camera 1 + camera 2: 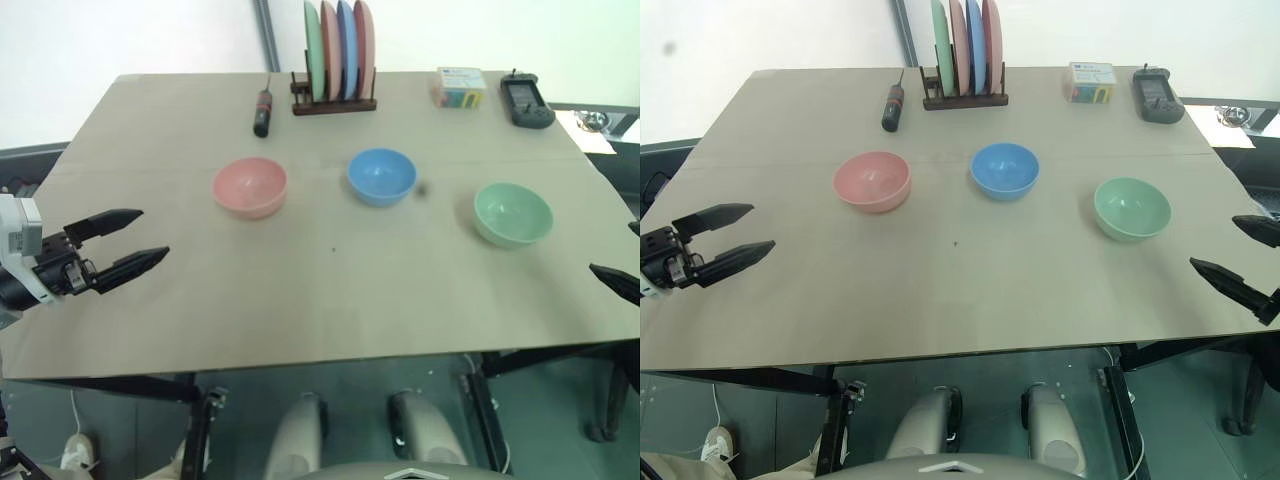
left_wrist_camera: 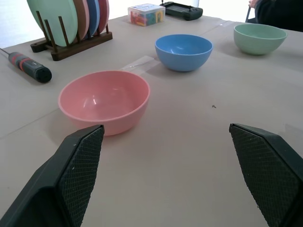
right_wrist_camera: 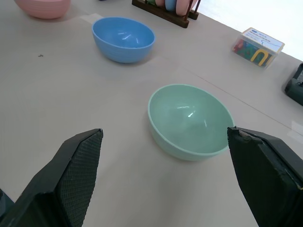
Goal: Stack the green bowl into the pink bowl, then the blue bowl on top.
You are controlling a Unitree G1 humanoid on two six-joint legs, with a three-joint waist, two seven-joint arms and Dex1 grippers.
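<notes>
So far nothing is stacked: the pink bowl (image 1: 249,186), blue bowl (image 1: 381,176) and green bowl (image 1: 512,213) sit apart in a row on the table (image 1: 330,300), while the left gripper (image 1: 128,243) and right gripper (image 1: 1243,257) hover spread and empty at its sides, apparently poised to reach.

The right gripper (image 1: 632,256) is running off the picture's edge beside the green bowl (image 1: 513,213), with just two dark fingertips (image 1: 615,281) showing. In the right wrist view the pink bowl (image 3: 43,8) is being cut off, leaving only its lower part. Behind the green bowl, a small box (image 1: 459,87) is carrying print too small to read, and the black device (image 1: 526,102) next to it is staying unidentifiable.
</notes>
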